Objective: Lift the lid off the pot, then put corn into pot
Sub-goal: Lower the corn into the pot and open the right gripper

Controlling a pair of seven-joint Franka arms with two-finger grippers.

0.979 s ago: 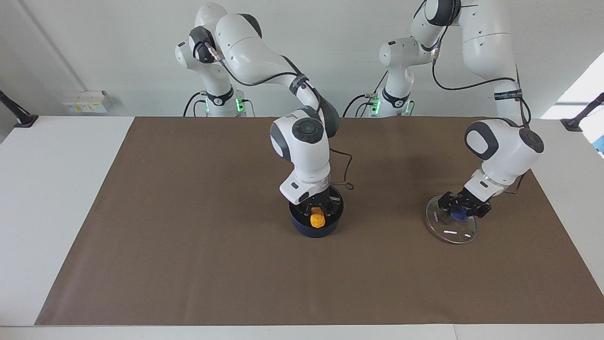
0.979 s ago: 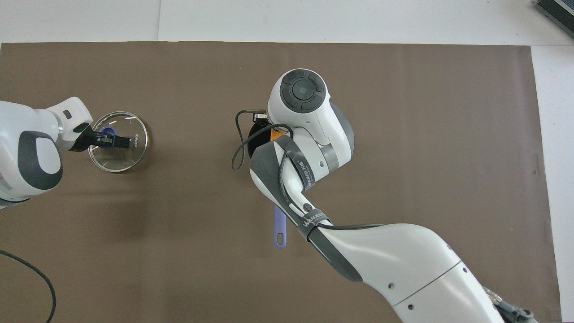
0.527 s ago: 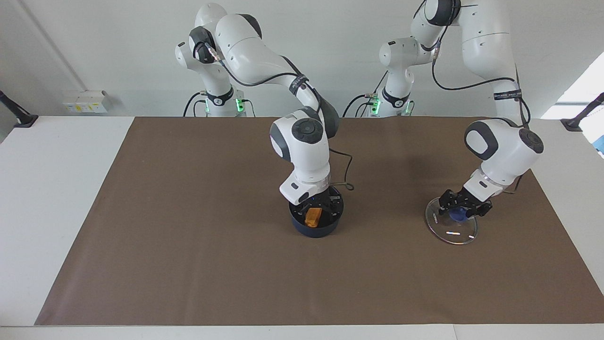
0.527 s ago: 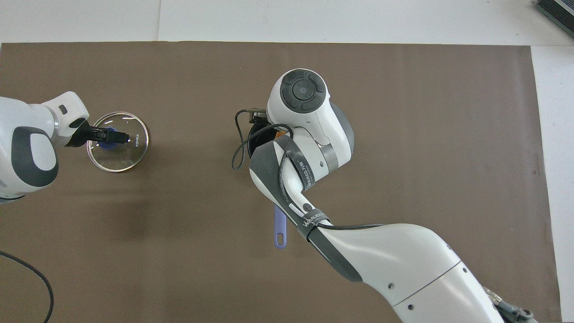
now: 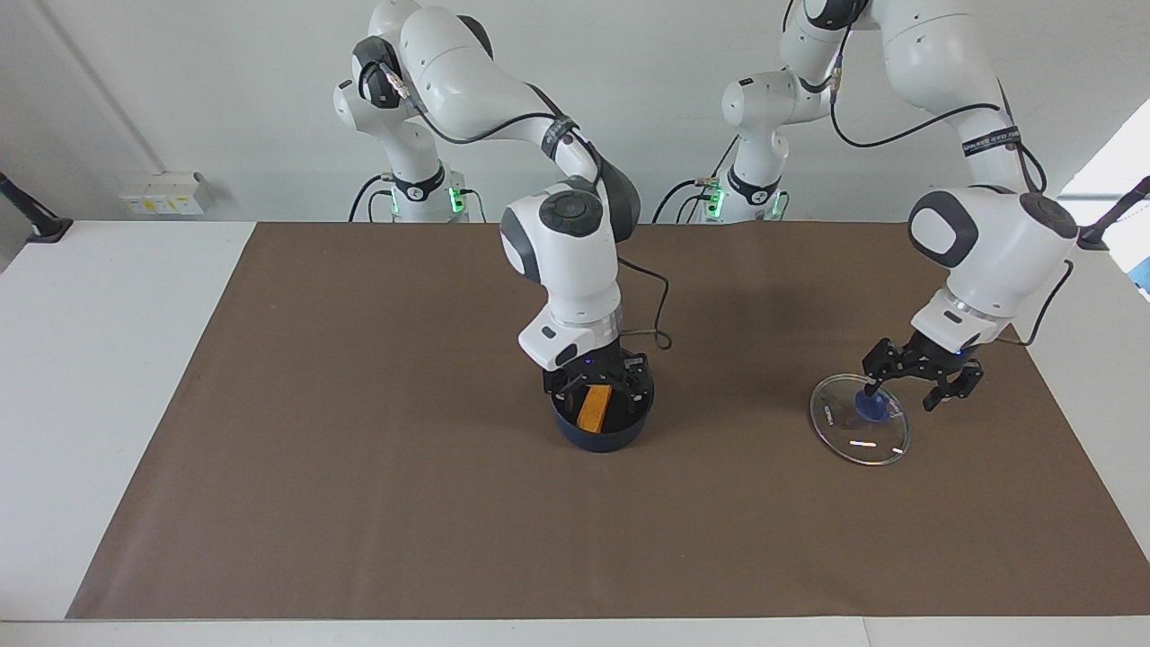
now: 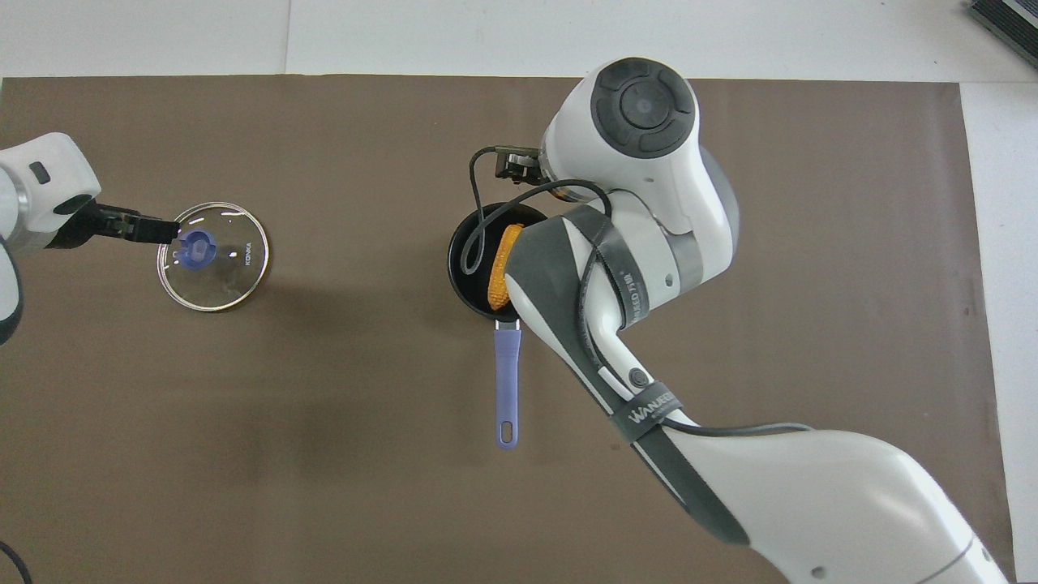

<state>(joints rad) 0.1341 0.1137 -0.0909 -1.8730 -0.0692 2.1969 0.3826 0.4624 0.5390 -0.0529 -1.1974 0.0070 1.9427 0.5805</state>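
Overhead view: corn [image 6: 496, 268] lies inside the pot [image 6: 466, 272], mid-table, long axis running roughly toward and away from the robots, slightly slanted. Pot handle [image 6: 506, 381] points straight back at the robots.

Facing view — corn [image 5: 594, 409] rests tilted against the pot's [image 5: 600, 433] inner wall. Right gripper [image 5: 600, 379] hangs well above the pot rim, fingers spread, holding nothing, clear of the corn.

Lid [image 5: 860, 420] sits flat on the brown mat [image 5: 359, 449] toward the left arm's end, well apart from the pot, blue knob [image 5: 869, 409] up. Left gripper [image 5: 920, 382] is well above it, beside the knob — fingers splayed wide, released, gripping nothing. Lid [image 6: 213, 256] looks upright in the overhead view, knob centred.
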